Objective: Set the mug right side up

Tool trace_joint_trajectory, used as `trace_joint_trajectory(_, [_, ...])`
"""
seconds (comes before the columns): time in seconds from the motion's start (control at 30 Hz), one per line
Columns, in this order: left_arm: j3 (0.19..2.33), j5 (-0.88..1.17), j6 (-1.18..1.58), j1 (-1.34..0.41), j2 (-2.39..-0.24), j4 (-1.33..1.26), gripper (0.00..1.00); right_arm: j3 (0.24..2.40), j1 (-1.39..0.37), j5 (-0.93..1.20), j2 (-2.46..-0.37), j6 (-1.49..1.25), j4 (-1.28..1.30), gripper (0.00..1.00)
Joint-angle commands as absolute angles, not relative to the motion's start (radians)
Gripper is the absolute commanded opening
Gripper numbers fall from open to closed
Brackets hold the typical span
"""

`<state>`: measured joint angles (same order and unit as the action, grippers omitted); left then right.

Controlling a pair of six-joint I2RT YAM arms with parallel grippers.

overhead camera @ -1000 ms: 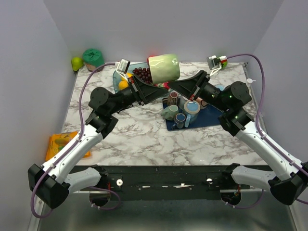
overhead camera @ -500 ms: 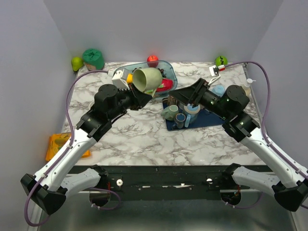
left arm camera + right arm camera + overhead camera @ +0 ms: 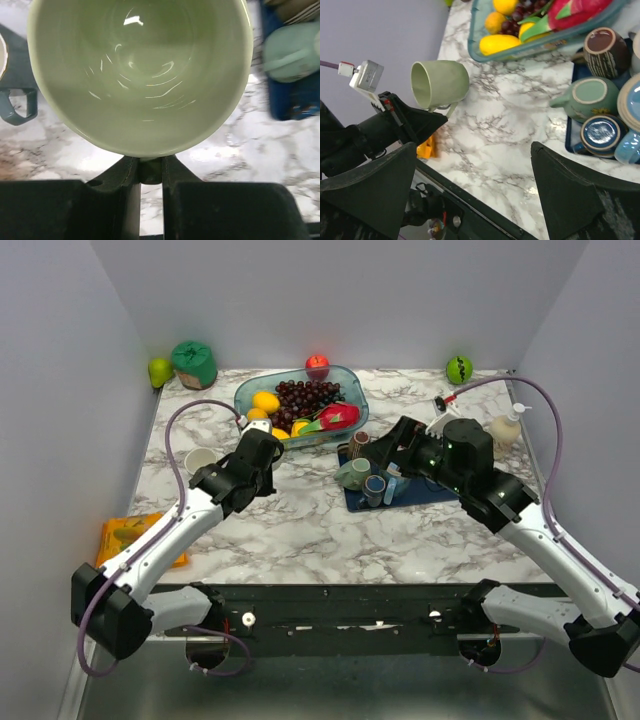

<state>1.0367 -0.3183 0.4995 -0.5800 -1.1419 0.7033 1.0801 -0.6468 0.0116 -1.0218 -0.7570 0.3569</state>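
Note:
The pale green mug (image 3: 140, 75) fills the left wrist view, its mouth turned up toward that camera. My left gripper (image 3: 150, 172) is shut on the mug's handle at the rim's lower edge. From the right wrist view the mug (image 3: 442, 80) hangs tilted over the marble, and the left gripper (image 3: 439, 111) pinches its handle from below. In the top view the left gripper (image 3: 255, 452) covers the mug. My right gripper (image 3: 480, 190) stands wide open with nothing in it, away from the mug. It hovers over the blue tray's left end (image 3: 395, 445).
A glass tray of fruit (image 3: 345, 375) lies at the back. The blue tray (image 3: 440, 490) carries several upturned mugs. A small cup (image 3: 200, 458) stands left of the left wrist. An orange packet (image 3: 125, 540) lies off the table's left edge, and a soap bottle (image 3: 507, 428) stands far right.
The right gripper let go of the mug, opened wide and drew back to the right. The left arm carried the mug down from over the fruit tray and turned its mouth upward.

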Motion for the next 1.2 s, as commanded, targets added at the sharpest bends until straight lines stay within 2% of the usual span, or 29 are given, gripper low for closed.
trace_joint_trajectory(0.0, [1.022,-0.425,0.462,-0.528,-1.215,0.68,0.0,1.112,-0.652,-0.041,-1.042,-0.738,0.442,1.0])
trace_joint_trajectory(0.33, [0.96,-0.292,0.416,-0.361,-1.344,0.554,0.0,1.103,-0.652,-0.035,-1.074,-0.733,0.483,1.0])
trace_joint_trajectory(0.6, [0.959,-0.221,0.371,-0.319,-1.433,0.496,0.0,1.104,-0.653,-0.052,-1.103,-0.735,0.509,1.0])
trace_joint_trajectory(1.03, [0.962,-0.249,0.385,-0.282,-1.502,0.495,0.0,1.106,-0.652,-0.093,-1.147,-0.742,0.56,1.0])
trace_joint_trajectory(1.07, [0.965,-0.247,0.382,-0.282,-1.502,0.499,0.01,1.109,-0.652,-0.103,-1.152,-0.742,0.571,1.0])
trace_joint_trajectory(1.1, [0.966,-0.242,0.38,-0.282,-1.502,0.508,0.16,1.114,-0.65,-0.126,-1.167,-0.744,0.581,1.0])
trace_joint_trajectory(1.17, [0.966,-0.239,0.374,-0.282,-1.494,0.511,0.3,1.12,-0.652,-0.15,-1.186,-0.744,0.618,1.0])
